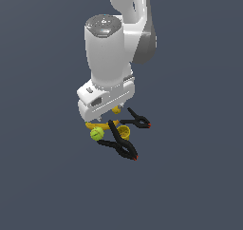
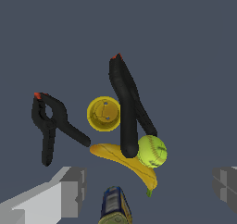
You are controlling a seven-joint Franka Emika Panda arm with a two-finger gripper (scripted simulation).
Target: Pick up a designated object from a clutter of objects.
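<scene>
The lime-green ball (image 2: 152, 151) lies against the banana (image 2: 125, 163) and the handle end of the large black clamp (image 2: 126, 107). In the exterior view the ball (image 1: 97, 134) shows just below the white hand (image 1: 105, 98). My gripper (image 2: 148, 186) is open and empty, and hovers above the clutter. Its grey fingers (image 2: 69, 188) stand wide apart, with the ball between and beyond them. The yellow cup (image 2: 103, 113) stands upright beside the large clamp. A smaller black clamp (image 2: 48, 123) lies apart from them. The top of the dark blue tin (image 2: 115, 207) shows under the hand.
In the exterior view the clutter sits on a plain dark grey floor: the yellow cup (image 1: 124, 131), one clamp (image 1: 138, 121), the other clamp (image 1: 121, 146) and the banana (image 1: 90, 126). A small yellow-orange bit (image 1: 116, 110) peeks from under the hand.
</scene>
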